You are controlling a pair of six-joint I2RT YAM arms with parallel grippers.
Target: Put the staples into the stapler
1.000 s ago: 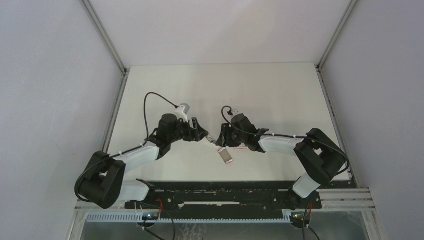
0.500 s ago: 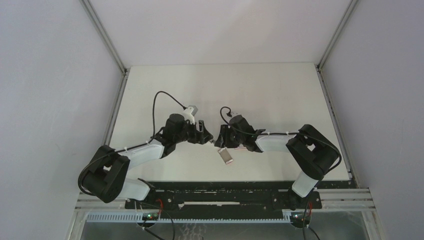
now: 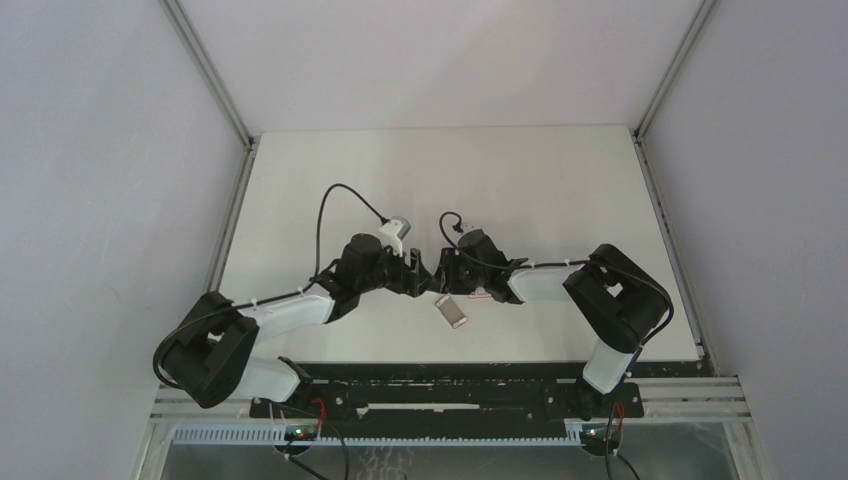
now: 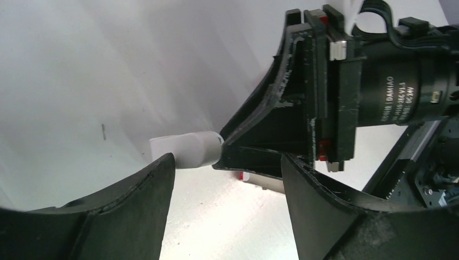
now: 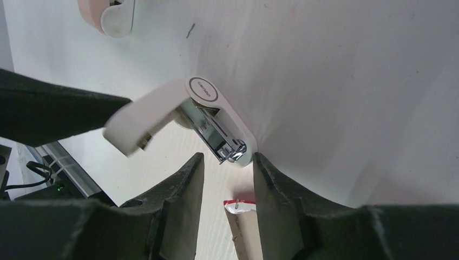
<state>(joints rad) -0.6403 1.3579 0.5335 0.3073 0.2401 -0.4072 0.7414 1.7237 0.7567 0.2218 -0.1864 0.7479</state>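
Note:
A white mini stapler (image 5: pixel 219 116) lies on the table, its lid (image 5: pixel 143 123) swung open and the chrome magazine (image 5: pixel 216 138) bare. My right gripper (image 5: pixel 227 165) is partly shut, its tips just short of the stapler's chrome end. The pink-red staple carton (image 5: pixel 242 222) lies between its fingers and also shows in the top view (image 3: pixel 482 295); one thin silvery staple shows at its mouth. My left gripper (image 4: pixel 224 170) is open and empty, facing the lid's end (image 4: pixel 184 150) from the other side. In the top view the left (image 3: pixel 418 275) and right (image 3: pixel 443 275) grippers nearly meet.
A second, pink mini stapler (image 3: pixel 454 311) lies just near of the two grippers, also at the upper left of the right wrist view (image 5: pixel 111 13). The white table (image 3: pixel 560 190) is walled by grey panels at left, right and back.
My left arm has swung right, bringing its gripper close up against the right gripper and the white stapler. The right gripper, pink stapler and carton have barely moved.

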